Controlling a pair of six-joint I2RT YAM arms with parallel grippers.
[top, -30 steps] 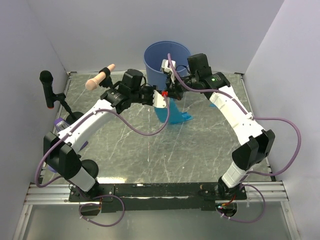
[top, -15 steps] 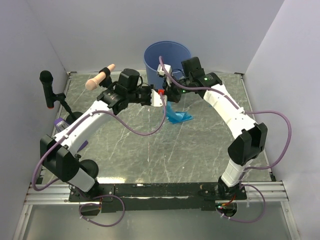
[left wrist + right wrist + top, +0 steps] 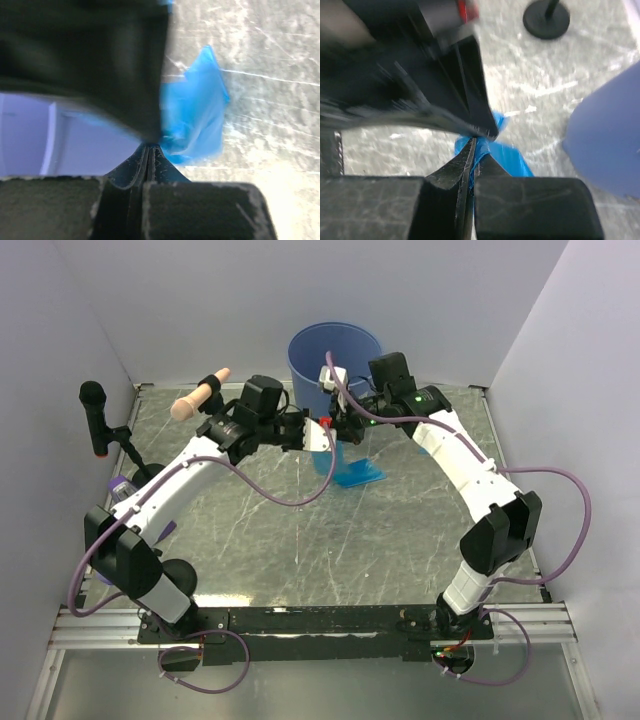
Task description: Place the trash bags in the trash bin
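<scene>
Our left gripper point(image 3: 149, 149) is pinched shut on the top of the trash bag point(image 3: 347, 469). Our right gripper point(image 3: 472, 143) pinches it too, tip to tip. The bag hangs down between them. The trash bin point(image 3: 304, 368) stands just behind, nearer our right gripper.

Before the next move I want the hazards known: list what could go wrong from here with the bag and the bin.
1. The left gripper and right gripper both pinch the trash bag at a thin edge, tips nearly touching. The film could slip out or tear if they pull apart.
2. The bag hangs low, its end seemingly on the table in front of the trash bin. It could snag on the rim or drape outside.
</scene>
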